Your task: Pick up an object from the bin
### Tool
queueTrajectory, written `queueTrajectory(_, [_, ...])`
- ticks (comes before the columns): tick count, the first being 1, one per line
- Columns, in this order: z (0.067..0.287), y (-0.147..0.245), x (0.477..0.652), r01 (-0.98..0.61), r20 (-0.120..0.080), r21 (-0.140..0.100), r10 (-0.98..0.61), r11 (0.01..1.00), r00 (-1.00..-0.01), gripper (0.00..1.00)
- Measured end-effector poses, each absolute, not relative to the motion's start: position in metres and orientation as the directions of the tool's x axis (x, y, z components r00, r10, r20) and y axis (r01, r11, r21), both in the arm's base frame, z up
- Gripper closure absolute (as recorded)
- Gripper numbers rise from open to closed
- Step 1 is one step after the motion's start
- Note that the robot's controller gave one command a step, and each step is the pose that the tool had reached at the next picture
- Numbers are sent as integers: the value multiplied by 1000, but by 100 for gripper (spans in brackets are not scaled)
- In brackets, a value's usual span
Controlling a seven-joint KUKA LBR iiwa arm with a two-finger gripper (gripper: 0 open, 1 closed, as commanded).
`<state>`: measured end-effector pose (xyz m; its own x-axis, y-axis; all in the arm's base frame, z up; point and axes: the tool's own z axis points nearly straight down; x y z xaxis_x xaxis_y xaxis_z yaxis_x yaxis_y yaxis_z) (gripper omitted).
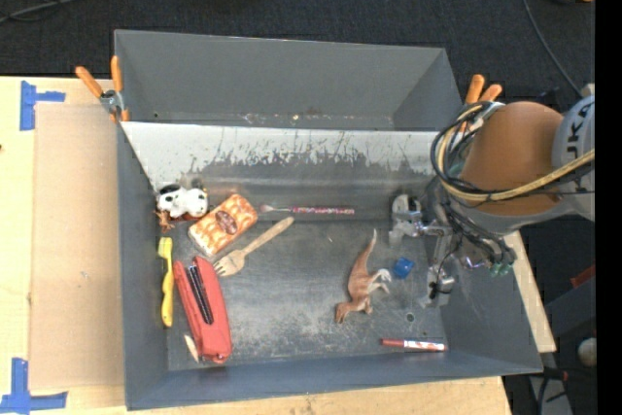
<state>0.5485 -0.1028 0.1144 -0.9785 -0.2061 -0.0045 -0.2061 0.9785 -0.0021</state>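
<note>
Just right of a small blue piece (pixel 402 265) and brown dinosaur (pixel 361 288): gripper (pixel 439 285), opening indiscernible.

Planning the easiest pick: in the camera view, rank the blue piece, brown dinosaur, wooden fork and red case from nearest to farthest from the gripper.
1. Blue piece, just beside the gripper, on its view-left.
2. Brown dinosaur, right of centre.
3. Wooden fork, left of centre.
4. Red case, far left.

The arm (pixel 569 160) extended in from the right, its wrist under a rounded orange cover (pixel 515 155) with black and yellow cables (pixel 453 151) looped around its left side. Below and left of the cover, the gripper (pixel 439 289) hung low, pointing down at the near right.
</note>
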Motion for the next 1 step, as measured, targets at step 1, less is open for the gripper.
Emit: queueTrajectory(1, [110,-82,553,-340,1,3,-340,940,-940,0])
